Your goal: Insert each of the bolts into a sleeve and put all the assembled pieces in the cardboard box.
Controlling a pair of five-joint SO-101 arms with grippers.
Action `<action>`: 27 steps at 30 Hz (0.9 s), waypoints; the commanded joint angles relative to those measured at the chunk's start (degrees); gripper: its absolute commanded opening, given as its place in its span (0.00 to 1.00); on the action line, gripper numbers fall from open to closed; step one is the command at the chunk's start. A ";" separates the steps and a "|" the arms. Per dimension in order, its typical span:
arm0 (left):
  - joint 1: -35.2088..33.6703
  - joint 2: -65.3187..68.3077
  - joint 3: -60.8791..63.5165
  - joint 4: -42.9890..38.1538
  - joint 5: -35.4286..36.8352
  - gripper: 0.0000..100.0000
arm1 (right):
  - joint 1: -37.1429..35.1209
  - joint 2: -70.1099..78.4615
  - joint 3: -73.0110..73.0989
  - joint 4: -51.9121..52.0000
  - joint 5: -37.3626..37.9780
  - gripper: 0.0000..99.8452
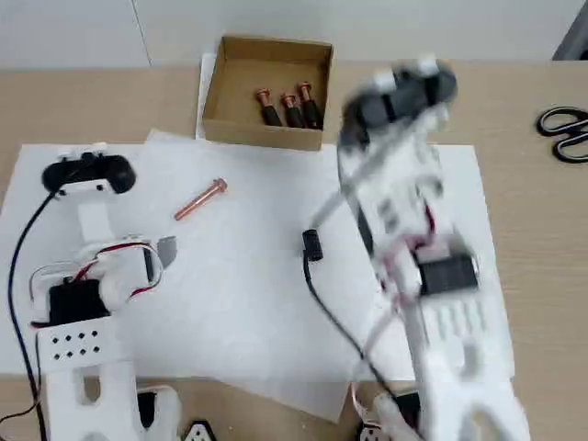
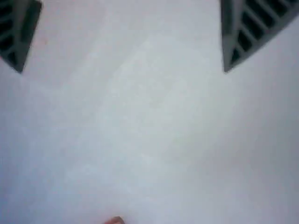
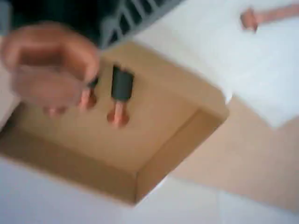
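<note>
Three assembled pieces (image 1: 292, 110) lie in the cardboard box (image 1: 262, 134). One bare bolt (image 1: 200, 200) lies on the paper (image 1: 248, 294) near the box, not yet sleeved. Your left gripper (image 2: 122, 70) gapes wide, farther from the box than that bolt. The right gripper (image 1: 400, 92) is beside the box, and you cannot tell its grip.

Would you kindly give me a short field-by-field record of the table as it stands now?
cardboard box: at the far side of the table, holding three assembled pieces
loose bolt: lying on the white paper, no sleeve on it
left gripper: open, above bare paper
right arm: raised beside the box, blurred
scissors: on the bare tabletop, off the paper, on the right arm's side
</note>
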 commanded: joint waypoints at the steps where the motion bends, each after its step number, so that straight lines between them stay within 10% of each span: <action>1: -1.32 -0.70 -2.33 0.44 -0.35 0.26 | 0.48 19.21 -18.37 -6.90 0.53 0.00; 13: -1.23 -0.70 -2.24 7.03 -0.35 0.26 | -0.40 70.02 -56.44 -32.75 0.44 0.00; 27: -1.05 -0.70 -2.24 8.00 -0.44 0.26 | -3.30 99.56 -82.11 -33.36 0.44 0.01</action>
